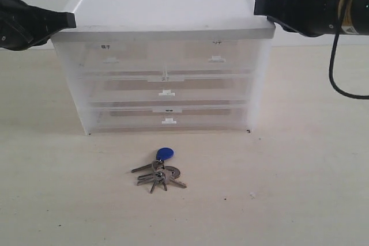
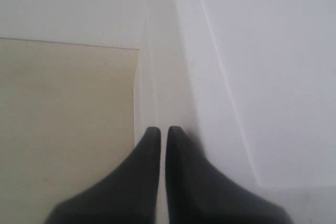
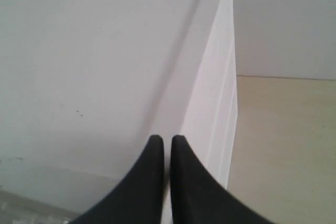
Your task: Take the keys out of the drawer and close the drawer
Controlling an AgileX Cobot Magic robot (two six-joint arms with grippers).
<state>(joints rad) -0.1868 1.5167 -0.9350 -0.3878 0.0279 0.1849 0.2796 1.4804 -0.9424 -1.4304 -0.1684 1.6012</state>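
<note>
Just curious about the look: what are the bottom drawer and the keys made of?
The drawer looks like frosted translucent plastic: its inside shows dimly. The keys look like silvery metal, slightly shiny; their fob seems smooth blue plastic.

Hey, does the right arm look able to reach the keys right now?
Probably yes. The keys lie in the open on the table, in front of the cabinet, with nothing over them. The right gripper is up at the cabinet's top corner, jaws shut, so it would need to open first.
</note>
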